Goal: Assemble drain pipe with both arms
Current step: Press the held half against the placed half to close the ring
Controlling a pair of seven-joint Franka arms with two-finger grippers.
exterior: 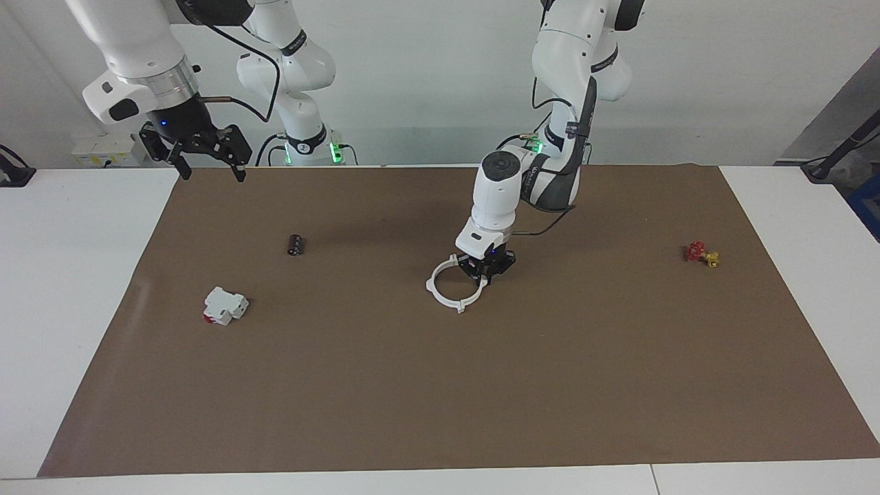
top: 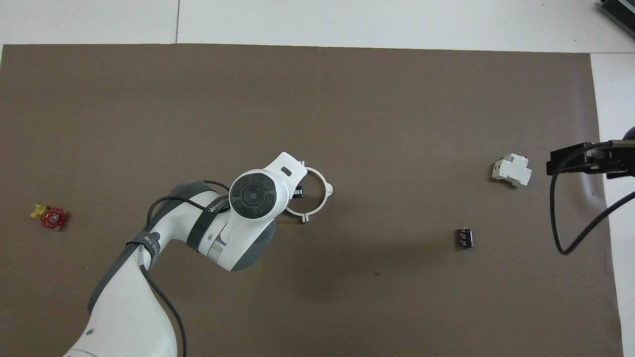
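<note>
Two white robot arms work over a brown mat [exterior: 440,385] on a white table. One white ring, the drain pipe [exterior: 450,292], lies flat near the middle of the mat, its two half-arcs already meeting, with four small tabs sticking out around it. The left gripper [exterior: 485,273] is down on the ring's rim at the side toward the left arm's end of the mat. Its fingertips are closed tight, apparently pinching the thin rim. From those fingers, the rest of the ring spreads toward the right arm's end and slightly away from the robots. A flat ring has no long axis, so any next grasp would likely go on the free rim.

The right gripper [exterior: 210,161] hangs high over about the middle of the mat's edge at the right arm's end, fingers spread wide and holding nothing. It waits, well apart from the ring, so the left arm is much nearer.

Also on the mat, one each: a small black cylinder [exterior: 295,245], a blocky white-and-red part [exterior: 224,306], and a small red-and-yellow valve [exterior: 701,254].
</note>
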